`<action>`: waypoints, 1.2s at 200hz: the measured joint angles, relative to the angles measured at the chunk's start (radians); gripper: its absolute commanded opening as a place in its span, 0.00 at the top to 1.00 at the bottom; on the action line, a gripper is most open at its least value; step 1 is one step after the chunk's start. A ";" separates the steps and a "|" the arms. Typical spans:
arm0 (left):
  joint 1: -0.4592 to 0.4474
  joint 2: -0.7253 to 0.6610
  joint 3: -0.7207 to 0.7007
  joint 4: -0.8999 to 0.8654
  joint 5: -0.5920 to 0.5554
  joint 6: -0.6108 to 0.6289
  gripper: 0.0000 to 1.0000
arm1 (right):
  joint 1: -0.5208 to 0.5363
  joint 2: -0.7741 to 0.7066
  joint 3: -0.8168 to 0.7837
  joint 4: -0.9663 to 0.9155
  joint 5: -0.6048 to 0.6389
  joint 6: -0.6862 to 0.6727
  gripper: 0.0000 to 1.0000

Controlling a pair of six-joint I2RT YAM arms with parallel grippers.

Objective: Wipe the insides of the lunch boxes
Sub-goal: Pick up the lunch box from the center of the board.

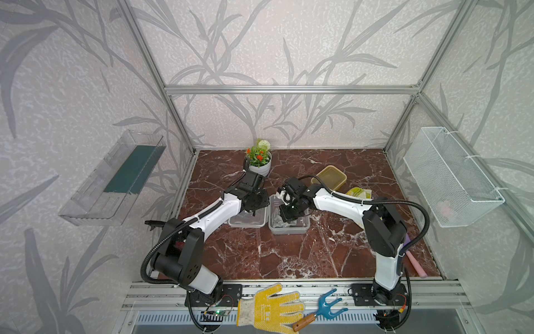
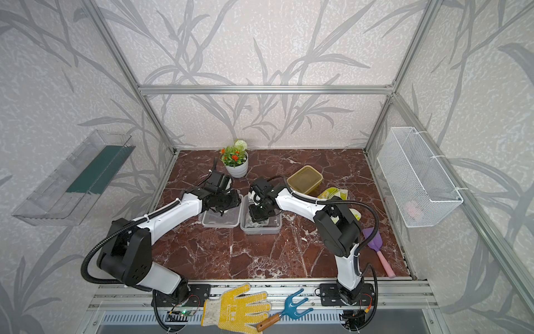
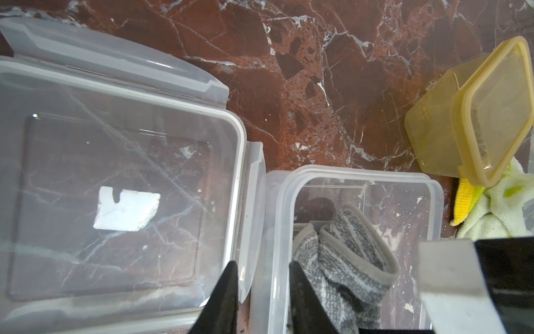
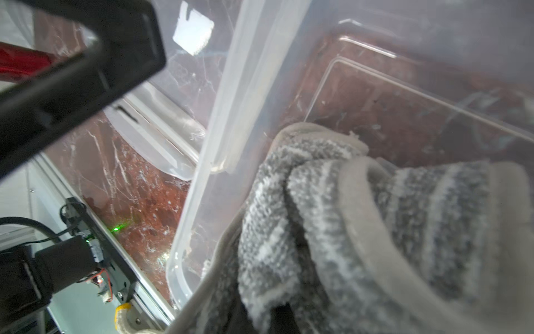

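Note:
The clear greyish lunch box (image 1: 300, 230) stands open at mid-table, and its lid (image 1: 247, 221) lies flat just left of it. Inside the box my right gripper (image 1: 289, 218) is shut on a grey striped cloth (image 4: 375, 217), which covers its jaws. My left gripper (image 3: 263, 269) is open and is held above the lid, near the box's left wall (image 3: 277, 231). Both of its fingers are outside the box, by the lid's flap (image 3: 254, 202). The amber lunch box (image 1: 331, 177) sits behind to the right with its lid on; it also shows in the left wrist view (image 3: 476, 115).
A white flower pot (image 1: 260, 164) stands behind the left arm. A yellow-green cloth (image 1: 358, 193) lies by the amber box, and a purple scoop with a pink handle (image 2: 375, 245) lies at the right. A yellow glove (image 1: 268, 308) and blue rake (image 1: 326, 309) lie on the front rail. A wire basket (image 1: 450, 176) and a clear tray (image 1: 112, 179) hang on the walls.

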 measured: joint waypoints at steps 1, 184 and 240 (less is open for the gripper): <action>-0.001 0.000 0.000 0.000 0.000 0.000 0.70 | 0.000 0.000 0.001 -0.004 0.003 -0.003 1.00; -0.140 0.162 0.062 -0.057 -0.068 0.050 0.92 | 0.008 -0.012 0.087 -0.263 0.682 -0.188 1.00; -0.142 0.189 0.082 -0.063 -0.083 0.058 0.92 | 0.005 0.034 0.159 -0.118 0.692 -0.103 1.00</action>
